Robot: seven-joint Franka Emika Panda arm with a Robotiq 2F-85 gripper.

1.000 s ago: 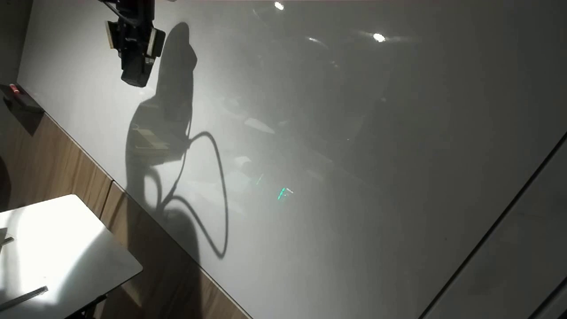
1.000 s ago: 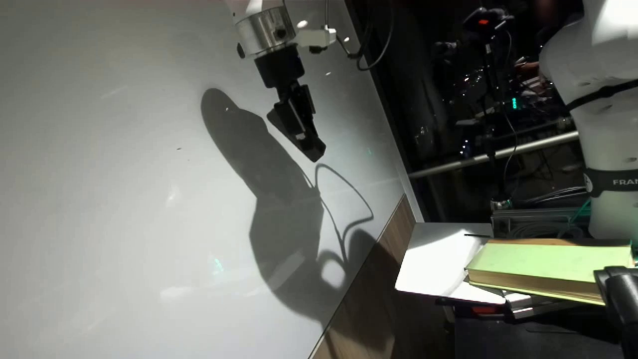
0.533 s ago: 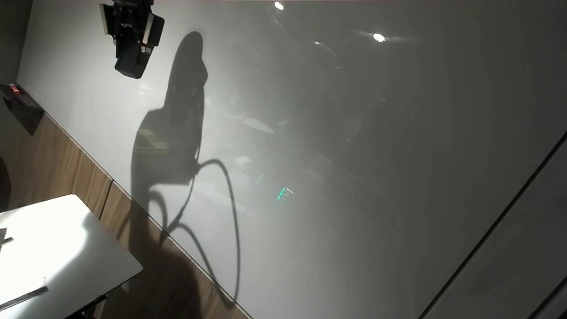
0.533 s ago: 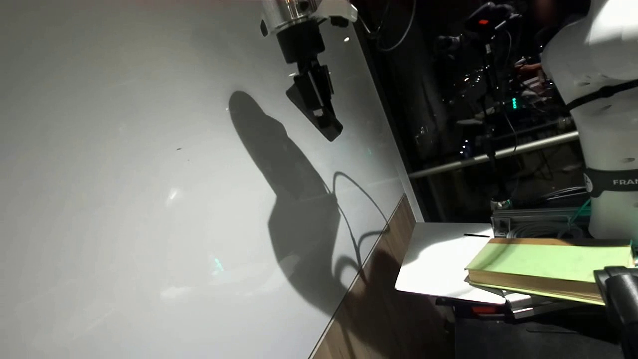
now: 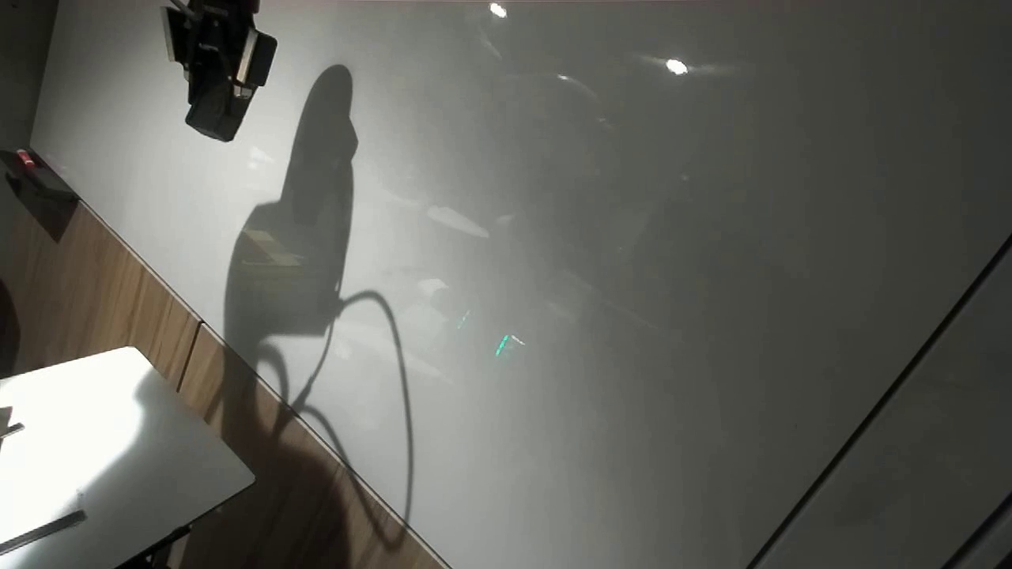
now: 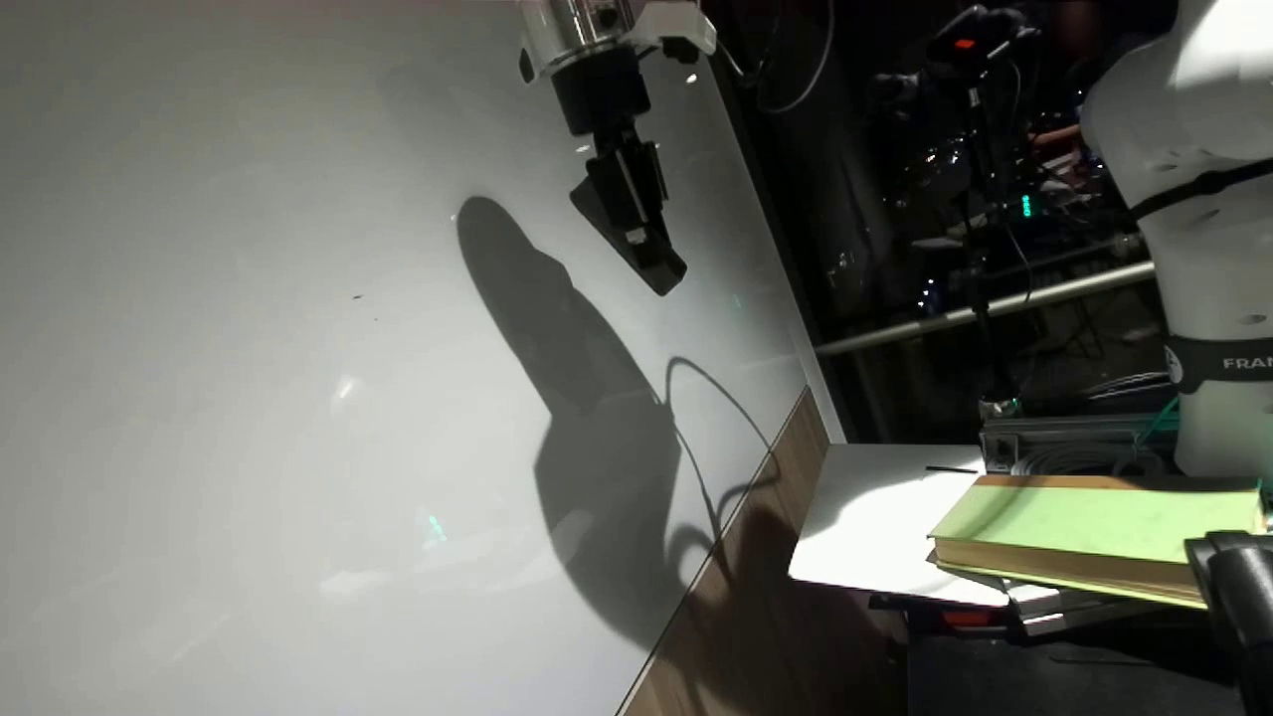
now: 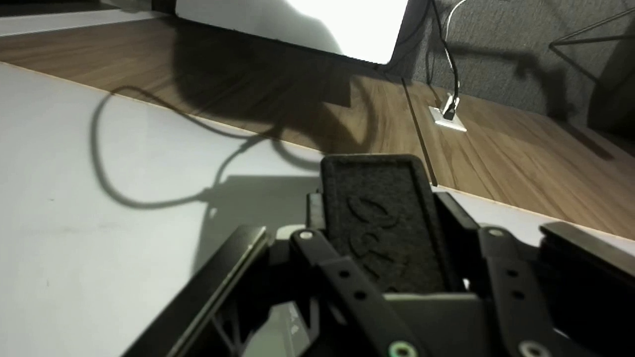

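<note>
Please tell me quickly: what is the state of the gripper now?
Gripper: closed, holding a dark rectangular block with markings on its face.

Blk block (image 7: 377,218), wht board (image 6: 249,398), brn woodgrain panel (image 7: 496,153), lt-grn bk (image 6: 1104,517)

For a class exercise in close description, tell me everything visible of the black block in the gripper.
The black block is oblong, with rounded corners and a rimmed, grainy face, perhaps foam or moulded plastic; curved marks on it are illegible. The gripper clamps it from both sides, leaving one end sticking out. It slants in both exterior views, seemingly clear of the glossy white surface. In the wrist view, the gripper's linkage covers part of it.
</note>
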